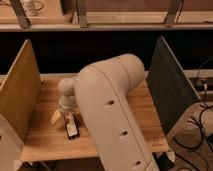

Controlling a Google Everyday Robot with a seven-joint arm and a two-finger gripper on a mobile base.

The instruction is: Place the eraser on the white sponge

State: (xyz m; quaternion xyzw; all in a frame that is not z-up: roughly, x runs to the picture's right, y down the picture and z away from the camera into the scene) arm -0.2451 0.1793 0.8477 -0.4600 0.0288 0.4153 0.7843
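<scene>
My arm [107,105] fills the middle of the view, and its wrist reaches down to the left part of the wooden table [45,142]. The gripper [67,111] sits at the wrist's lower end, low over the table. The eraser [72,127], a flat black oblong with a whitish face, lies lengthwise directly below the gripper, its near end pointing at me. I cannot tell whether it is held or resting on the wood. A small cream-white piece [55,118] shows just left of the gripper; I cannot tell if it is the white sponge. The arm hides whatever lies behind it.
A tan panel [17,95] walls the table's left side and a dark grey panel [167,85] the right. Cables [202,125] lie on the floor to the right. A shelf rail [105,25] runs across the back.
</scene>
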